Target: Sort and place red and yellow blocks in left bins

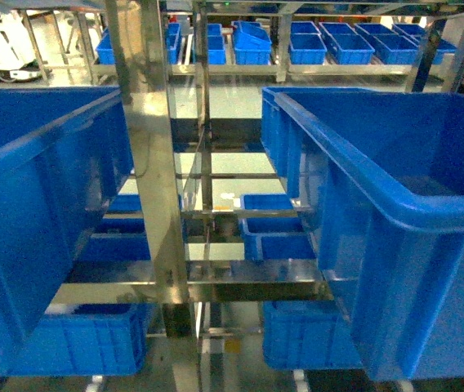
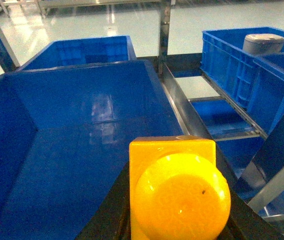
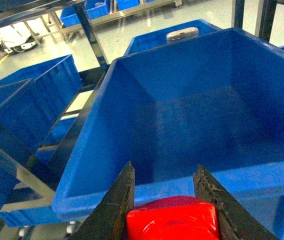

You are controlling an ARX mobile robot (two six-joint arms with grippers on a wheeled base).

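The orange-yellow block (image 2: pixel 174 192) fills the bottom of the left wrist view, one round stud facing the camera. My left gripper (image 2: pixel 174 155) is shut on it, its dark fingers (image 2: pixel 109 212) showing on either side. It hangs by the right side wall of a deep blue bin (image 2: pixel 82 90) whose inside holds nothing. That bin is the left crate (image 1: pixel 44 143) in the head view. My right gripper (image 3: pixel 164 167) is shut on the red block (image 3: pixel 172 220), just short of the rim of another deep blue crate (image 3: pixel 197 85). Neither gripper shows in the head view.
A steel rack frame (image 1: pixel 154 204) stands between the left crate and the right crate (image 1: pixel 395 204). Smaller blue crates (image 1: pixel 273 233) sit on lower shelves, and more line the back (image 1: pixel 330 45). A grey-white cylinder (image 2: pixel 263 42) lies in a neighbouring crate.
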